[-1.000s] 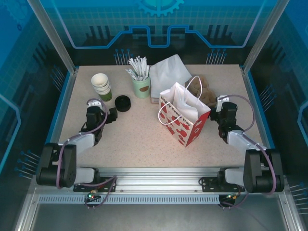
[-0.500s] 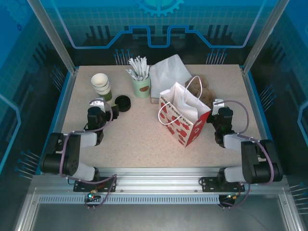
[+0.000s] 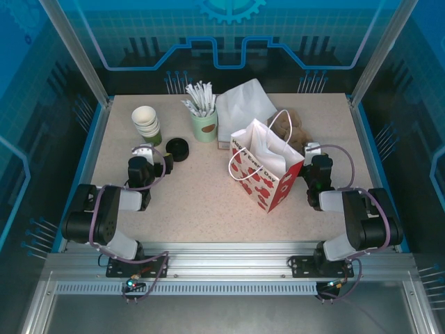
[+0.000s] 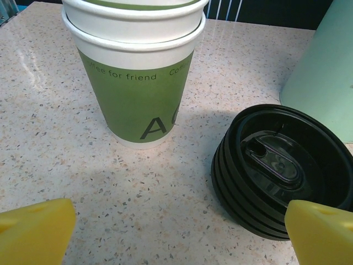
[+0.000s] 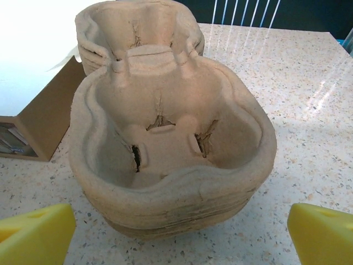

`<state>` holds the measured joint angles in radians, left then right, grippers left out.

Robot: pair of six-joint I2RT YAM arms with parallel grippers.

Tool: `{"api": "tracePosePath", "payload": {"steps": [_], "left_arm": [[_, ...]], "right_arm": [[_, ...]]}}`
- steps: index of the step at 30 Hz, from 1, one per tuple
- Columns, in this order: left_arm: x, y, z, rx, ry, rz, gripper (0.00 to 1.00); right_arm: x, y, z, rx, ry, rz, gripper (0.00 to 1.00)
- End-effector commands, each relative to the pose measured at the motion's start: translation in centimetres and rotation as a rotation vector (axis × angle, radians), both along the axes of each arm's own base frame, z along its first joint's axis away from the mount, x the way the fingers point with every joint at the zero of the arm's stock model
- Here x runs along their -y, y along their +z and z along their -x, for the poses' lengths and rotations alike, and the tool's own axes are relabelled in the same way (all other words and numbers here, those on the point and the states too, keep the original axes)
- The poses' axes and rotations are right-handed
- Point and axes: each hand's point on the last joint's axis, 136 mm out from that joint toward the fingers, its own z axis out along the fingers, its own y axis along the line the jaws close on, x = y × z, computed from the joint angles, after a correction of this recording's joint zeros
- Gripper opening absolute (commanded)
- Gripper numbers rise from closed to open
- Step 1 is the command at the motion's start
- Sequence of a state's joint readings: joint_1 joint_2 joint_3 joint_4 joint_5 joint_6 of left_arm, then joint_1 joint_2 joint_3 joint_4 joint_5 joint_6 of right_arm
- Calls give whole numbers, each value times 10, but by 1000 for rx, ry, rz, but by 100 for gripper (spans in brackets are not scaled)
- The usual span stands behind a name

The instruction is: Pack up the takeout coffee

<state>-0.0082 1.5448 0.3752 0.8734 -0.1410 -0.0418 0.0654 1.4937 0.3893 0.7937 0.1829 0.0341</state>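
The takeout coffee is out of view. A stack of lidless green-and-white cups (image 3: 147,124) stands at the back left, close ahead in the left wrist view (image 4: 138,83). A stack of black lids (image 3: 178,149) lies just right of it (image 4: 281,165). My left gripper (image 3: 156,159) hovers low over the table, open and empty (image 4: 179,232), pointing at the gap between the cups and the lids. My right gripper (image 3: 314,157) is open and empty (image 5: 182,234), just in front of a stack of pulp cup carriers (image 5: 171,149), right of the paper bag (image 3: 268,170).
The white bag with red hearts stands open mid-table. A pale green cup of white wrapped sticks (image 3: 204,125) and a white napkin pile (image 3: 243,104) sit behind it. The carriers (image 3: 295,129) lie at the back right, beside a brown box (image 5: 44,121).
Both arms have moved only slightly. The left gripper stayed almost in place; the right gripper slid a little left toward the bag. Both stayed open.
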Motion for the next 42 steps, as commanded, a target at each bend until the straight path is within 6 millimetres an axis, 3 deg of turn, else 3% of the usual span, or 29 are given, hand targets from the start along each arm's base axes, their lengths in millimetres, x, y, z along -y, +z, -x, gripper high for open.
{"api": "tracePosePath", "payload": {"steps": [1,42], "left_arm": [[1,10,-4,42,-19,-15,99],[5,10,-5,38,-38,-20,99]], "right_arm": [[0,6,-5,19,-11,6,100],[-8,4,-6,6,35,16,100]]}}
